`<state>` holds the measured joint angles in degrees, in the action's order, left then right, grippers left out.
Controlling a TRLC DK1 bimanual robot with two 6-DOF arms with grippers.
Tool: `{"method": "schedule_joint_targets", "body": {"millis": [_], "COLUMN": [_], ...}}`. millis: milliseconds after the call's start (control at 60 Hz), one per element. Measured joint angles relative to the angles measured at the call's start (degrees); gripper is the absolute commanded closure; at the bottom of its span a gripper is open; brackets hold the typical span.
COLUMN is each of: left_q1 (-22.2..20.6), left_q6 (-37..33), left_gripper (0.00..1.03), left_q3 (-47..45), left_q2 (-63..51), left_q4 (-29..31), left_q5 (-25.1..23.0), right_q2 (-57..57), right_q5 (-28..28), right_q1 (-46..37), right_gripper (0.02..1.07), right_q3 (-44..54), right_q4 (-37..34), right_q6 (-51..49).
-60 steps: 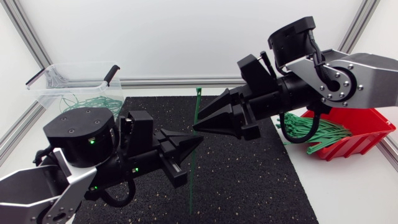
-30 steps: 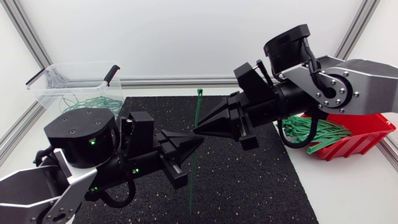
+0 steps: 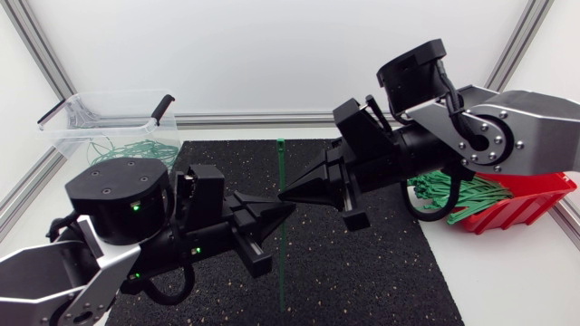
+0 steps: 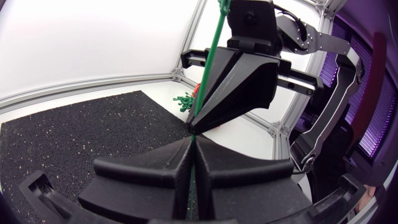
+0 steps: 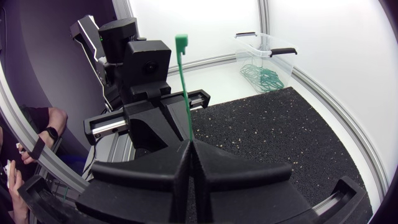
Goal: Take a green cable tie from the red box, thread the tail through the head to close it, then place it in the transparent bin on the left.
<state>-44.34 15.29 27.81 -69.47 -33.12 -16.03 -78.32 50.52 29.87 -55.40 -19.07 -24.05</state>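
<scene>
A straight green cable tie [image 3: 280, 159] stands upright over the middle of the black mat. My left gripper [image 3: 290, 206] and my right gripper [image 3: 284, 194] meet tip to tip at it, each shut on the strap. In the left wrist view the tie [image 4: 210, 59] rises from my left gripper [image 4: 191, 139] past the right gripper [image 4: 194, 126]. In the right wrist view the tie's square head [image 5: 181, 41] stands above my right gripper [image 5: 188, 144]. The red box [image 3: 535, 196] with loose green ties [image 3: 456, 194] sits at the right. The transparent bin [image 3: 83, 116] is at the back left.
Looped green ties [image 3: 138, 150] lie in the transparent bin, which has a black handle [image 3: 162, 108] on its rim. The black mat [image 3: 372, 272] covers the table's centre. An aluminium frame rail [image 3: 245, 118] runs along the back edge.
My right gripper has closed onto the tie and shifted a little left and down. The tie now stands straighter. The left arm has kept still.
</scene>
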Motion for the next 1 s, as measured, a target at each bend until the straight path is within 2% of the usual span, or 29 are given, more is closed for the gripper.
{"method": "schedule_joint_targets", "body": {"millis": [150, 283, 467, 617, 700, 833, 1000], "left_q1": [1.4, 4.3, 10.6, 16.7, 19.8, 21.8, 24.1], "left_q6": [0.0, -0.3, -0.5, 0.4, 3.7, 8.4, 10.3], "left_gripper": [0.60, 0.41, 0.40, 0.40, 0.40, 0.40, 0.40], "left_q3": [0.0, 0.1, 1.0, 2.4, 3.8, 5.4, 7.8], "left_q2": [2.1, 5.8, 7.6, 7.6, 7.6, 7.6, 7.5], "left_q4": [3.6, 7.6, 10.5, 11.4, 11.9, 12.8, 15.4], "left_q5": [-0.7, -3.0, -8.5, -16.0, -20.6, -25.2, -31.0], "right_q2": [0.1, 0.1, 0.1, 0.1, -0.2, -1.6, -3.1], "right_q5": [-1.3, -2.0, -2.4, -2.4, -2.3, -1.0, -0.9], "right_q1": [-0.9, -3.9, -6.1, -6.3, -6.3, -5.9, -2.9], "right_gripper": [1.01, 1.01, 1.01, 1.01, 1.01, 1.01, 1.01], "right_q3": [0.0, -0.2, -0.9, -1.4, -2.5, -5.0, -6.9], "right_q4": [0.1, 0.0, -1.9, -6.3, -9.3, -12.6, -15.6], "right_q6": [0.5, 1.5, 1.7, 2.3, 3.3, 5.6, 7.1]}}
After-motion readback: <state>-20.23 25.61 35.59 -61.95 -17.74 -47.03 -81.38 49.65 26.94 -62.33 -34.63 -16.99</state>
